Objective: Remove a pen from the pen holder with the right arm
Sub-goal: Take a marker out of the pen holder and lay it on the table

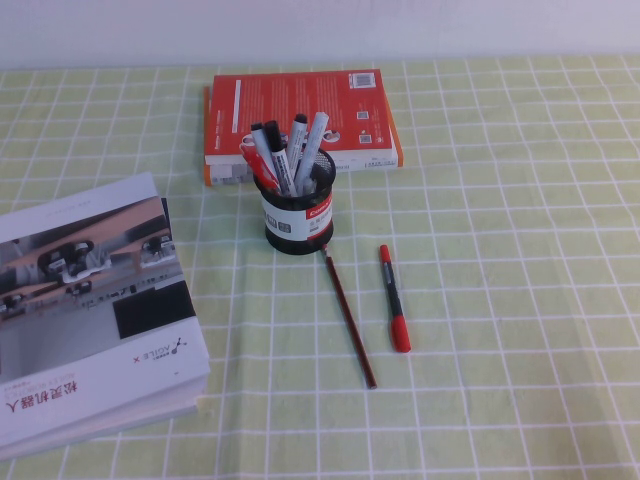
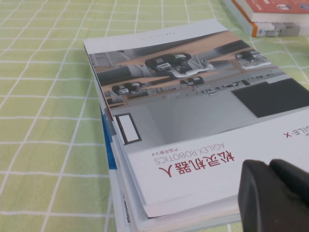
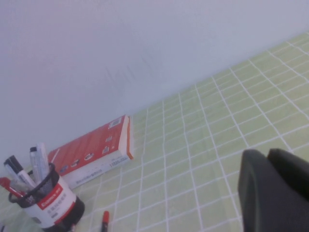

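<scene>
your right tool is closed all the way, its two black fingers pressed together with nothing between them. it hangs above the green checked table and touches none of the task's things. the pen holder stands upright on the cloth, well apart from this tool and out ahead of it. it is a black mesh cup with a white and red band. several markers stick out of it and lean against the rim; you can see black caps, grey barrels and one red one. just behind the holder, farther again from the tool, a red book lies flat. on the tool's side of the holder a red pen lies on the table. beside it is a thin dark red pencil whose far end reaches the holder's base; whether it touches, you cannot tell. pen and pencil lie apart from each other.

your left tool also has its fingers shut together and holds nothing. it hangs close over the corner of a white booklet that tops a stack of papers, with red lettering printed just ahead of the tool.
</scene>
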Available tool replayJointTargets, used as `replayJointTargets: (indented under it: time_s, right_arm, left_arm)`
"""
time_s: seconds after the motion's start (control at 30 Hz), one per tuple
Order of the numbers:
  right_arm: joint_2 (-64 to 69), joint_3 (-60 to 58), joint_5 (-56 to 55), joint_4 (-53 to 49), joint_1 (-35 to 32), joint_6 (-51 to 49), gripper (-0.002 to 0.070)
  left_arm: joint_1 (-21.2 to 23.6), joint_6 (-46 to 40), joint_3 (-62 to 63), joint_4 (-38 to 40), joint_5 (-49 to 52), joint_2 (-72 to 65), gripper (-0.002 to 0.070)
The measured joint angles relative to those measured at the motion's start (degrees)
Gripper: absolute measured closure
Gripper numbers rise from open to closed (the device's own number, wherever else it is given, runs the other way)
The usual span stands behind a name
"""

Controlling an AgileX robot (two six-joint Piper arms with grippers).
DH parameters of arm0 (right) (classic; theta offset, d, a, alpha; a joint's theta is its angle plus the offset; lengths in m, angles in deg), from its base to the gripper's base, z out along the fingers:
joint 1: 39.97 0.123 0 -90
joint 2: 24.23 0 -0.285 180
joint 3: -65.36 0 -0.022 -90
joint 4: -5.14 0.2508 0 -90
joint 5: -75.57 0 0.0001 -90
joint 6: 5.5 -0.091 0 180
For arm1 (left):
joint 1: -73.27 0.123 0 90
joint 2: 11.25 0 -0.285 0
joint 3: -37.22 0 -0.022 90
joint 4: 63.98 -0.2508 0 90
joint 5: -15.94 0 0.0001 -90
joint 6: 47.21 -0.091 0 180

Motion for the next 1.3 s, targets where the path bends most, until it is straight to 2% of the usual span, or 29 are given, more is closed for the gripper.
replayJointTargets:
  time_s: [0.43, 0.67, 1.1, 1.2, 1.3]
  right_arm:
    - [0.0, 0.0, -0.5, 9.0, 0.0, 0.0, 0.0688]
    - [2.1, 5.1, 9.8, 9.2, 0.0, 0.2, 0.0689]
    - [33.3, 26.3, 27.4, 8.3, 0.0, 14.3, 0.0689]
    - [40.3, 29.4, 28.0, 11.1, 0.0, 20.4, 0.0688]
    - [45.8, 31.7, 27.8, 18.6, 0.0, 28.9, 0.0688]
  left_arm:
    - [0.0, 0.0, 0.0, 0.0, 0.0, 0.0, 0.0680]
    - [0.0, 0.0, 0.0, 0.0, 0.0, 0.0, 0.0680]
    - [0.0, 0.0, 0.0, 0.0, 0.0, 0.0, 0.0680]
    - [0.0, 0.0, 0.0, 0.0, 0.0, 0.0, 0.0680]
    - [0.0, 0.0, 0.0, 0.0, 0.0, 0.0, 0.0680]
